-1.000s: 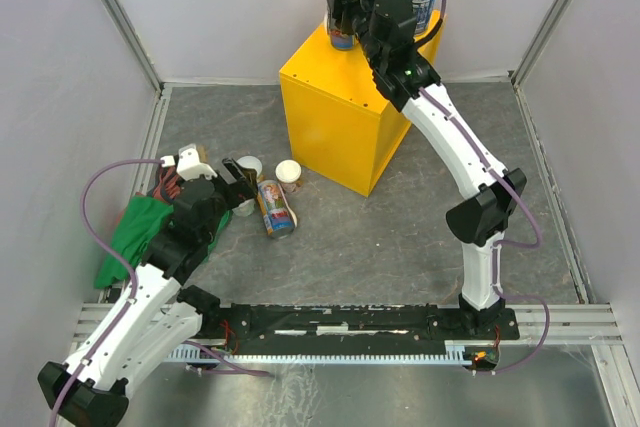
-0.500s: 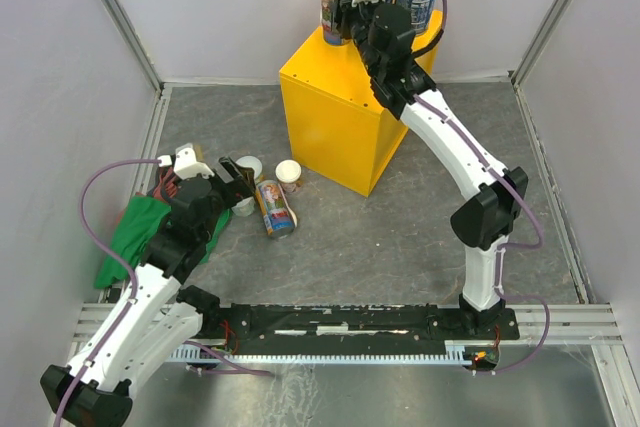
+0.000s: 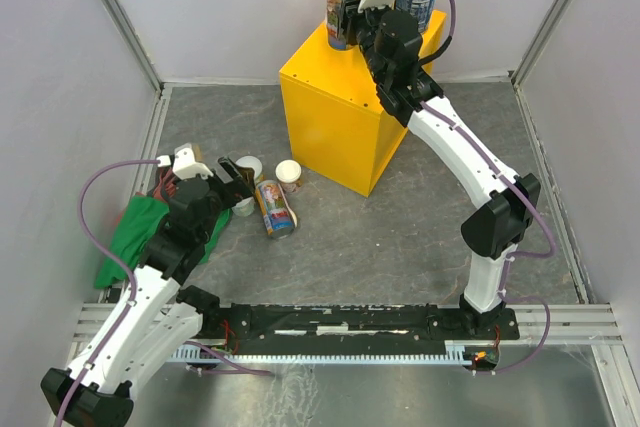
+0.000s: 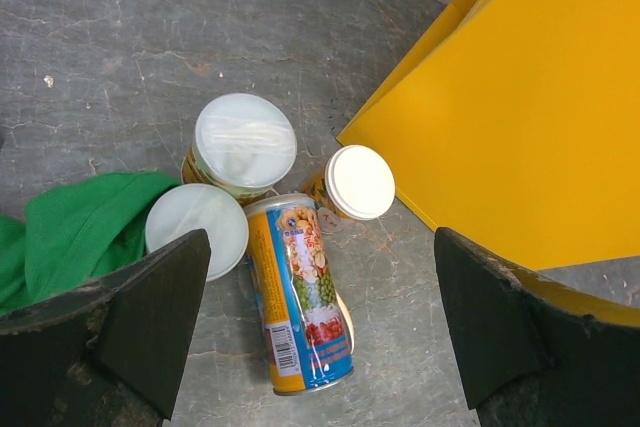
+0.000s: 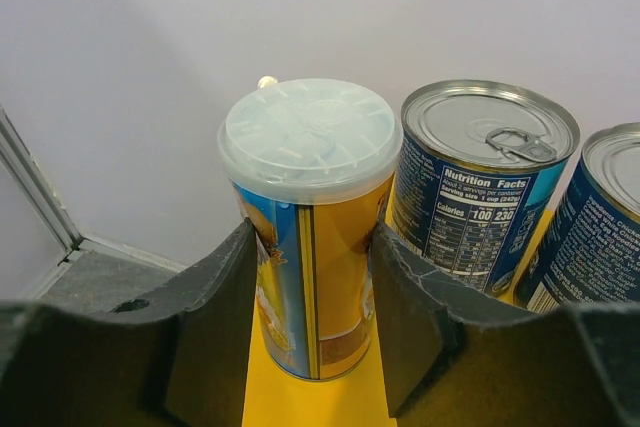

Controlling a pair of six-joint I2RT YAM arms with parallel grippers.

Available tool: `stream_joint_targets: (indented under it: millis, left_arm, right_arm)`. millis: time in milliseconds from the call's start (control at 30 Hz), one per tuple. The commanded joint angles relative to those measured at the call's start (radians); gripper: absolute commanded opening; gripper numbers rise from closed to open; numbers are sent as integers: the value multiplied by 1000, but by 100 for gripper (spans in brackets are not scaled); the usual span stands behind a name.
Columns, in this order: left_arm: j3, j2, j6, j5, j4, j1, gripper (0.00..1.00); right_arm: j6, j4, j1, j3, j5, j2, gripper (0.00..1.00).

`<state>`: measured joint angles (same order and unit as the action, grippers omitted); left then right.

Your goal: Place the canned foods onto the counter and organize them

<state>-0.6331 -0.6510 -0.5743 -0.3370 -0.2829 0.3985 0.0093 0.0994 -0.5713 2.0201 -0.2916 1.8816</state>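
My right gripper (image 5: pixel 310 317) is shut on a tall slim can (image 5: pixel 310 247) with a clear plastic lid, held upright at the top of the yellow counter (image 3: pixel 330 127). Two wide blue-labelled cans (image 5: pixel 470 197) (image 5: pixel 600 227) stand just right of it on the counter. My left gripper (image 4: pixel 325 332) is open and empty above the floor. Below it a second tall colourful can (image 4: pixel 298 287) lies on its side. Three small pale-lidded cans (image 4: pixel 244 142) (image 4: pixel 359 182) (image 4: pixel 197 230) stand upright around its top end.
A green cloth (image 4: pixel 70 232) lies on the grey stone-patterned floor, left of the small cans and touching one. The counter's side face (image 4: pixel 520 127) rises close to the right of the floor cans. Walls enclose the workspace.
My right gripper has carried the tall can a little to the front and right on the counter top, closer to the blue cans. The left arm has hardly moved.
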Motion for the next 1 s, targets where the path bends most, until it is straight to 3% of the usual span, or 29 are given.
stream_joint_targets:
  millis: [0, 767, 867, 967]
  left_arm:
    - [-15, 21, 30, 11, 26, -8, 99]
    - [-17, 44, 1, 11, 14, -10, 98]
    - [-19, 40, -6, 12, 17, -11, 98]
    - [-22, 37, -14, 12, 17, -11, 99]
  right_arm:
    - [-10, 93, 1, 13, -37, -61, 39]
    - [-7, 17, 48, 64, -55, -12, 48]
    - [-8, -3, 48, 70, -29, -13, 55]
    - [1, -16, 47, 57, 2, -25, 74]
